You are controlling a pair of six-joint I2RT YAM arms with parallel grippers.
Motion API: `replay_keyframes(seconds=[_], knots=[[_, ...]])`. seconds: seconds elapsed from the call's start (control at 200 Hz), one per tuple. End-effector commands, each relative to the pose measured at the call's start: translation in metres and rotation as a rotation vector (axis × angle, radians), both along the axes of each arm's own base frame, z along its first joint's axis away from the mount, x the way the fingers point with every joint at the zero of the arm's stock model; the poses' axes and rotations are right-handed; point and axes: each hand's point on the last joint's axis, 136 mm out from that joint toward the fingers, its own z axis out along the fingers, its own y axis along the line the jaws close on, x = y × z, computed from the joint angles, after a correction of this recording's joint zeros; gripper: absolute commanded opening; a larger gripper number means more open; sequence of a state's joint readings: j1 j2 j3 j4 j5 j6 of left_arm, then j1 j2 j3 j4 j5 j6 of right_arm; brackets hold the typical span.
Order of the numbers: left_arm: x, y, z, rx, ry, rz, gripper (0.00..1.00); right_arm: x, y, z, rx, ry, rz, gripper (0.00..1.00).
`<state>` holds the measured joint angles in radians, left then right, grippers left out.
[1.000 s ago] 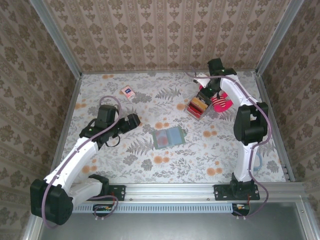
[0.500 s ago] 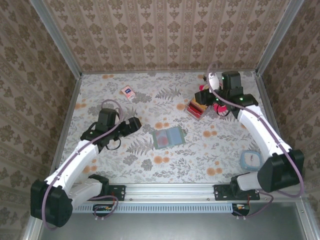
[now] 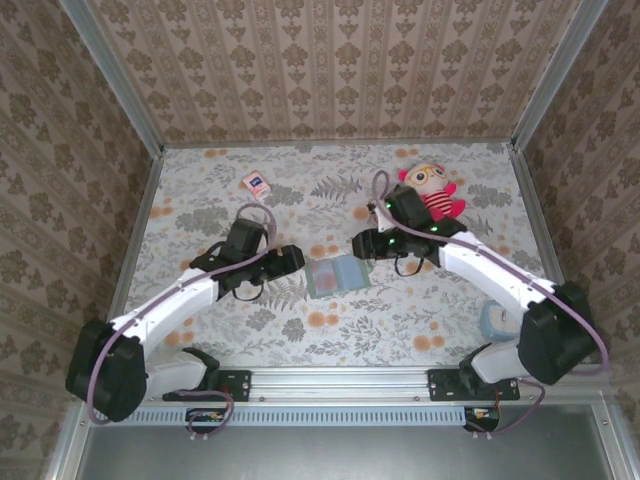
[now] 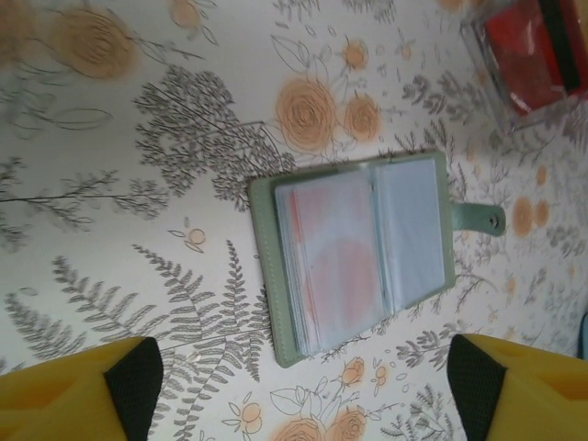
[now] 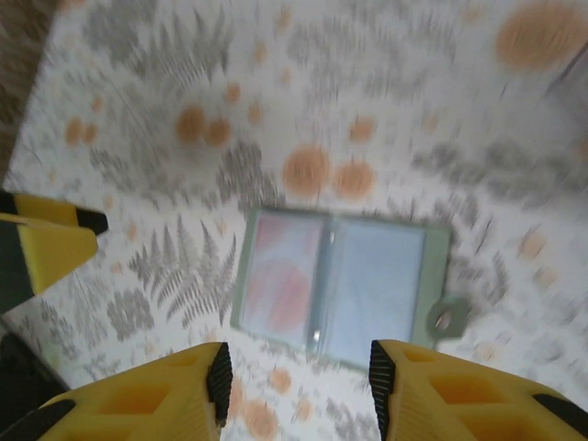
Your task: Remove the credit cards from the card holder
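Observation:
The grey-green card holder (image 3: 338, 274) lies open like a book on the flowered table, its snap tab pointing right. A pinkish-red credit card (image 4: 333, 268) shows through the clear sleeve of its left panel, and blurred in the right wrist view (image 5: 280, 276). My left gripper (image 3: 291, 260) hovers just left of the holder (image 4: 358, 262), open, nothing between its yellow fingers (image 4: 303, 397). My right gripper (image 3: 362, 243) hangs over the holder's upper right corner, open and holding nothing (image 5: 301, 378). The holder (image 5: 342, 287) lies just beyond its fingertips.
A striped plush doll (image 3: 433, 190) lies at the back right. A small pink-and-white packet (image 3: 256, 184) sits at the back left. A clear box of red blocks (image 4: 533, 55) stands beyond the holder. A pale blue round thing (image 3: 497, 320) lies by the right arm's base.
The right arm has swung from the block stack at the back right over to the card holder, its jaws widening. The left gripper has moved right, close to the holder's left edge.

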<state>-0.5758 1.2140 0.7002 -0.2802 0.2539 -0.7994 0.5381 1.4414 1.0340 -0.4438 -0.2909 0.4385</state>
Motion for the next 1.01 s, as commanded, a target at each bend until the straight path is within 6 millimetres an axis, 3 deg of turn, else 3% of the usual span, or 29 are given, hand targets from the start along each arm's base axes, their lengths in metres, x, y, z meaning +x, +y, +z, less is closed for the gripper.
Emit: replay_keyframes(seconds=[0.0, 0.16, 0.42, 0.75, 1.0], knots=[[0.013, -0.015, 0.011, -0.025, -0.035, 0.024, 0.77, -0.004, 0.007, -0.030, -0.057, 0.067, -0.046, 0.46], [0.017, -0.031, -0.001, -0.063, -0.010, 0.038, 0.59, -0.007, 0.024, -0.062, -0.117, 0.133, -0.012, 0.45], [0.015, -0.057, -0.015, -0.073, 0.037, -0.015, 0.40, 0.007, 0.023, -0.091, -0.241, 0.153, -0.041, 0.41], [0.017, -0.081, -0.032, -0.080, 0.083, -0.045, 0.35, 0.017, 0.012, -0.101, -0.359, 0.125, -0.065, 0.42], [0.005, -0.078, -0.062, -0.007, 0.147, -0.059, 0.34, 0.021, -0.002, -0.105, -0.491, 0.072, -0.088, 0.56]])
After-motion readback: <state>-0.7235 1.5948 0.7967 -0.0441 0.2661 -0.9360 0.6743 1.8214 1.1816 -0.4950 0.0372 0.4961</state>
